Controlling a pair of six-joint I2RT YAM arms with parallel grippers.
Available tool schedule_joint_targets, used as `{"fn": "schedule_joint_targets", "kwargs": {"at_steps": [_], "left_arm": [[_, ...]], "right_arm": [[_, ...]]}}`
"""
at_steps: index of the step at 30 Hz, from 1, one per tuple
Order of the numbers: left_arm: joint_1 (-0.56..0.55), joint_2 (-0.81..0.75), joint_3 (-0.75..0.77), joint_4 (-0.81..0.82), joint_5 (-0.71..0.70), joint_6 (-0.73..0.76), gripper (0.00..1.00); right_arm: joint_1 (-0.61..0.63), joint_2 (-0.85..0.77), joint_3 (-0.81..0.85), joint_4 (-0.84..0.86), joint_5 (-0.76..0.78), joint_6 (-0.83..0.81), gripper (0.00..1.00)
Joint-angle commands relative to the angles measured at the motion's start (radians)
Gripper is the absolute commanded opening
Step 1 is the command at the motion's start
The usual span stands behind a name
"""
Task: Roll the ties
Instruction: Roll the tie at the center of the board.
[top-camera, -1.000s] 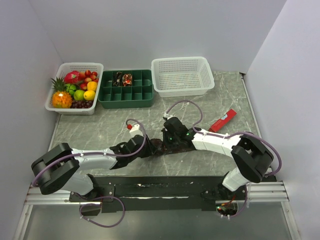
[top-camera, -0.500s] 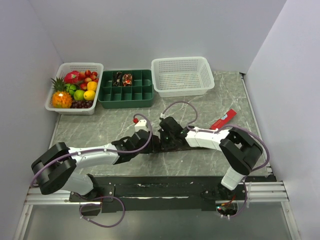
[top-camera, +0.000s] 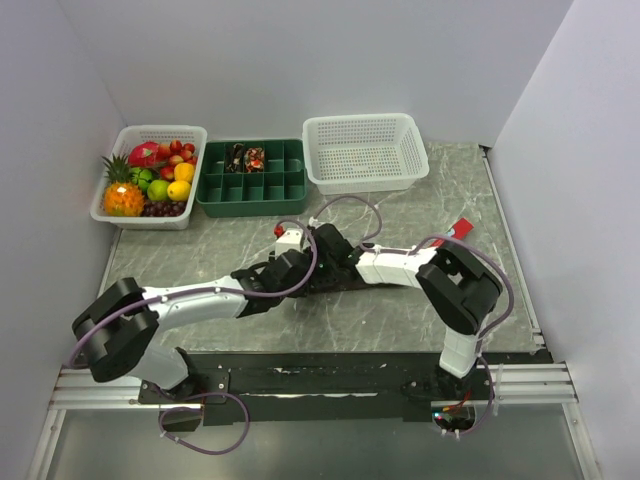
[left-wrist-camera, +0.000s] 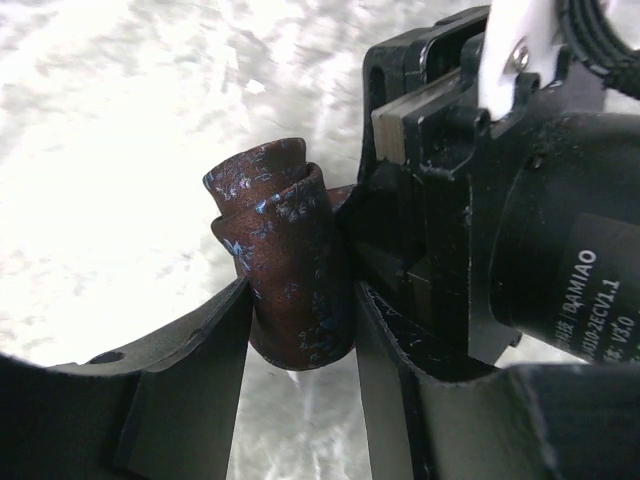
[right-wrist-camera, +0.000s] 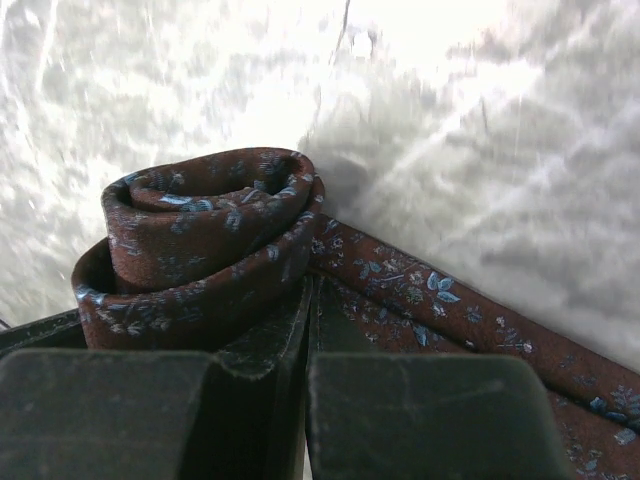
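One tie (left-wrist-camera: 285, 260), dark brown with small pale blue flecks, lies near the middle of the grey marbled desk (top-camera: 200, 260). One end is wound into a short roll of a few turns, and the rest trails flat to the right. The left gripper (left-wrist-camera: 302, 290) has its jaws partly spread with the roll standing between them, a finger against each side. The right gripper (right-wrist-camera: 308, 300) meets it from the right with its jaws closed together, the tips just against the roll where the flat strip leaves it. I cannot tell whether any cloth is nipped between them. Three containers stand in a row along the far edge. On the left is a white basket (top-camera: 160, 128) of mixed fruit, a pineapple and a pink dragon fruit among it. In the middle is a green divided tray (top-camera: 290, 190). On the right is a white mesh basket (top-camera: 360, 118). In the tray's far row, two neighbouring compartments each hold one small dark roll, a plain one (top-camera: 237, 156) and a red-flecked one (top-camera: 256, 157) just beside it. One red bar (top-camera: 463, 227) lies on the desk to the right, partly hidden behind the right arm.
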Motion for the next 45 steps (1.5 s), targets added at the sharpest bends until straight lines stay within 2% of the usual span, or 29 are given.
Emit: {"fn": "schedule_joint_targets", "kwargs": {"at_steps": [1, 10, 17, 22, 29, 45], "left_arm": [[-0.009, 0.06, 0.083, -0.003, -0.013, 0.04, 0.5], [-0.004, 0.086, 0.103, -0.026, -0.047, 0.04, 0.5], [-0.001, 0.135, 0.179, -0.123, -0.093, 0.054, 0.5], [-0.001, 0.142, 0.186, -0.112, -0.067, 0.074, 0.51], [-0.001, 0.143, 0.181, -0.08, -0.022, 0.09, 0.53], [-0.018, 0.172, 0.253, -0.12, -0.036, 0.126, 0.59]], "right_arm": [[-0.001, 0.018, 0.083, 0.121, -0.062, 0.028, 0.0], [-0.03, -0.05, 0.075, -0.002, -0.065, -0.029, 0.0], [-0.045, -0.109, 0.065, -0.048, -0.046, -0.048, 0.0], [-0.076, -0.146, 0.042, -0.057, -0.037, -0.055, 0.0], [-0.168, -0.203, -0.038, -0.007, -0.118, -0.045, 0.0], [-0.206, -0.284, -0.077, -0.005, -0.186, -0.068, 0.0]]}}
